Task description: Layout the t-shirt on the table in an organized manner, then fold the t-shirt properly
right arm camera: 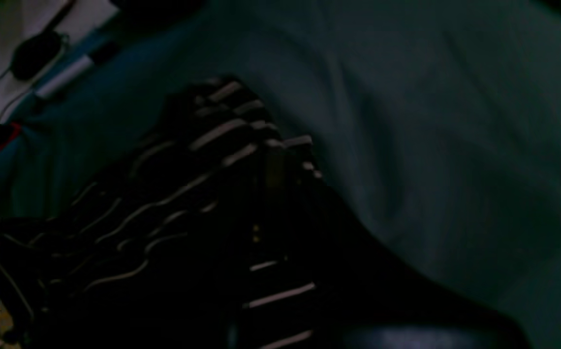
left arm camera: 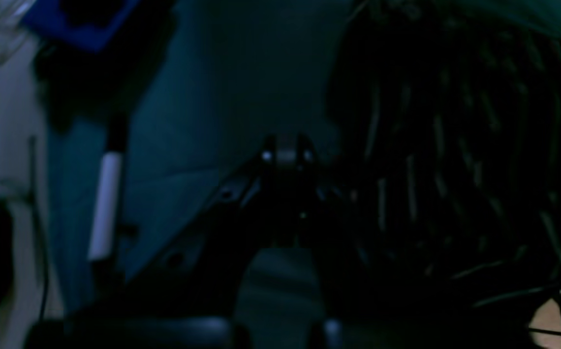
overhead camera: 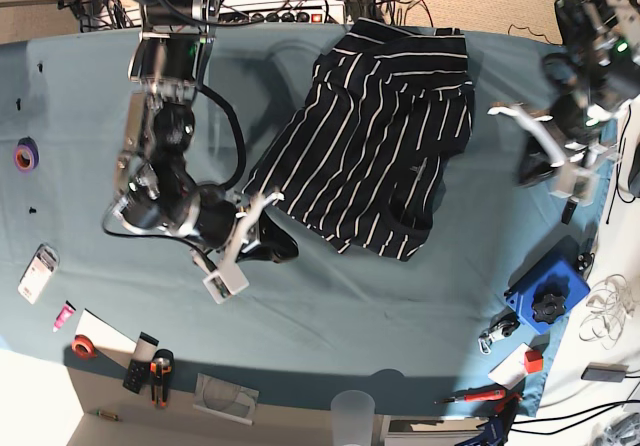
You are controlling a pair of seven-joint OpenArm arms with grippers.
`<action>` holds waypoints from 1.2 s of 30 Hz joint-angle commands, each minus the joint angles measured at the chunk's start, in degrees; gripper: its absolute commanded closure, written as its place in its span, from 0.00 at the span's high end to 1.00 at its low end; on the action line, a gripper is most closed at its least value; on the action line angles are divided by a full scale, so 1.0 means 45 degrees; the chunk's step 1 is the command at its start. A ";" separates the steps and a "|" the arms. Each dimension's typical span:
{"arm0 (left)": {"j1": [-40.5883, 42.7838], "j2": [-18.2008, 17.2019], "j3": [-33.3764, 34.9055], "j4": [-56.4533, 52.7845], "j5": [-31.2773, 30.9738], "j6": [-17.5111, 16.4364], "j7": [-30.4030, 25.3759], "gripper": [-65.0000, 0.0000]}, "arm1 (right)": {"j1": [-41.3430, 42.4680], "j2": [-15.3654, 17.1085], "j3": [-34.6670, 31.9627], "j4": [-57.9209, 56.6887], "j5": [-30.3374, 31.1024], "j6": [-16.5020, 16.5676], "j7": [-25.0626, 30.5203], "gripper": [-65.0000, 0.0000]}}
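Note:
The dark t-shirt [overhead camera: 380, 136] with thin white stripes lies crumpled and slanted at the back middle of the teal table [overhead camera: 400, 316]. My right gripper [overhead camera: 272, 241] is shut and empty in the air by the shirt's front-left corner. In the right wrist view the striped fabric [right arm camera: 164, 194] lies below the gripper [right arm camera: 275, 160] on the table [right arm camera: 455, 145]. My left gripper [overhead camera: 525, 146] hovers over the table to the right of the shirt, apart from it. In the dark left wrist view its tips [left arm camera: 285, 155] look shut and empty, with the shirt [left arm camera: 455, 145] to their right.
A blue box [overhead camera: 545, 301] and small tools sit at the front right. A plastic cup [overhead camera: 352, 406] stands at the front edge. A purple tape roll [overhead camera: 26, 154] and small items lie at the left. A white marker [left arm camera: 106, 203] lies near the table's edge.

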 commanded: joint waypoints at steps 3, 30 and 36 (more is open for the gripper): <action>0.0612 -0.0112 -0.0471 0.0194 -0.0141 0.0058 -0.0165 0.00 | -0.0860 0.0039 0.0029 0.0957 0.0219 0.0022 -0.0126 0.00; 0.9466 -0.0102 -0.0612 0.0151 -0.0651 -0.0155 0.0437 0.00 | -1.2721 0.0578 0.0029 0.6348 -0.2953 -0.0636 -0.1621 0.00; 1.0423 -0.0107 -0.0578 -0.1001 -0.0656 -0.0661 0.0369 0.00 | -1.5052 0.1277 0.0029 0.6305 -0.4197 -0.0636 -0.1370 0.00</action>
